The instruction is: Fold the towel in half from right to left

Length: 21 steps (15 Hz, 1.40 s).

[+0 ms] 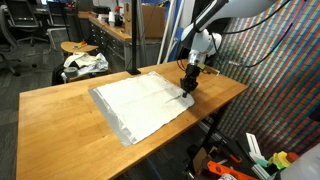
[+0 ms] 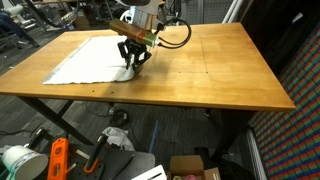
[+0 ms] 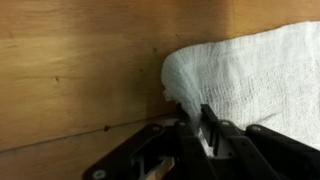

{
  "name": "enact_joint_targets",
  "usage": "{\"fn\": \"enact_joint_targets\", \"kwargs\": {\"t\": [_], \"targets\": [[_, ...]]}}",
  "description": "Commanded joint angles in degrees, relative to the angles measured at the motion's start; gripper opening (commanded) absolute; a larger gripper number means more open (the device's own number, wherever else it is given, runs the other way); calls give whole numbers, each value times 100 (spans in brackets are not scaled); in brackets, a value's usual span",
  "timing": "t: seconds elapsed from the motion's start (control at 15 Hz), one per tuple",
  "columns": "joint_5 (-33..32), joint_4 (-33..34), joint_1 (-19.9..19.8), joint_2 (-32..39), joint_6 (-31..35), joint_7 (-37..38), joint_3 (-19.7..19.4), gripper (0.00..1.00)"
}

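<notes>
The towel (image 1: 140,102) is a large thin white cloth lying flat on the wooden table (image 1: 60,110), also visible in an exterior view as the towel (image 2: 90,62). My gripper (image 1: 188,88) stands at the towel's edge, pointing down, seen again as the gripper (image 2: 131,58). In the wrist view the gripper (image 3: 192,125) has its black fingers (image 3: 210,130) closed on a pinched fold of the towel (image 3: 250,70), which rises in a small peak between them.
The table's bare wood (image 2: 210,70) stretches wide beside the towel. A stool carrying a bundle of white fabric (image 1: 84,62) stands behind the table. Boxes lie on the floor below the front edge, and tools on a raised dark surface in front of the table.
</notes>
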Motion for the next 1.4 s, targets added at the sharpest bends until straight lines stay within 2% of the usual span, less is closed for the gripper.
{"fn": "enact_joint_targets", "kwargs": {"t": [0.0,0.33,0.6,1.33], "targets": [[-151,72,43,-55,-19,66,39,9],[-126,-16,202,-225,107,197,120,14],[-68,-139,377,-335,392,361,229,11],[15,-593,687,-710,973,723,470,12]]}}
